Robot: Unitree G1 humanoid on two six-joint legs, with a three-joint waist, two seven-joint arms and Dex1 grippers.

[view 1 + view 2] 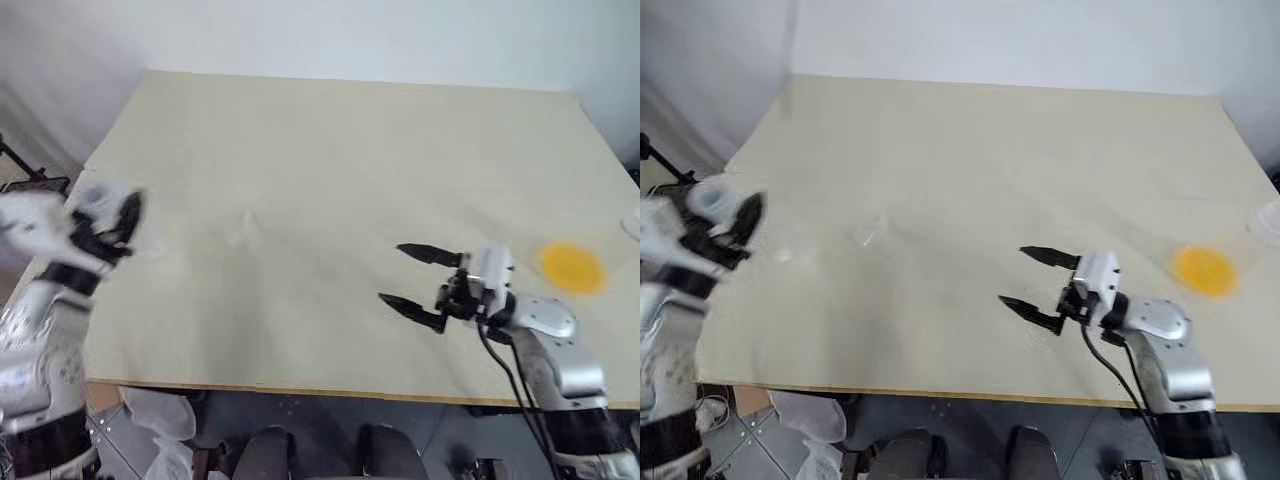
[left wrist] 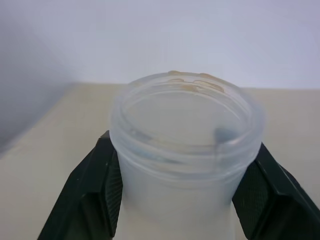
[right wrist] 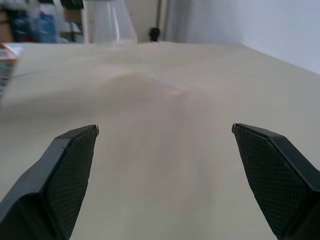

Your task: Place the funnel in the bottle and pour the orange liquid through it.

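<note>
Gripping the clear bottle [image 2: 185, 150] by its neck above the table's [image 1: 330, 170] left edge, the left gripper [image 2: 182, 190] is only beginning the task, while the right gripper [image 1: 412, 282] is hovering wide open and empty, the funnel [image 1: 872, 234] unplaced and orange liquid [image 1: 573, 266] unpoured.

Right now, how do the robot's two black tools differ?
The left tool is clamped on the neck of a clear container, one finger on each side; the right tool holds nothing, its fingers spread wide. The left tool is raised at the table's left edge; the right tool sits low over the tabletop, near the orange liquid. Both have two black textured fingers.
</note>
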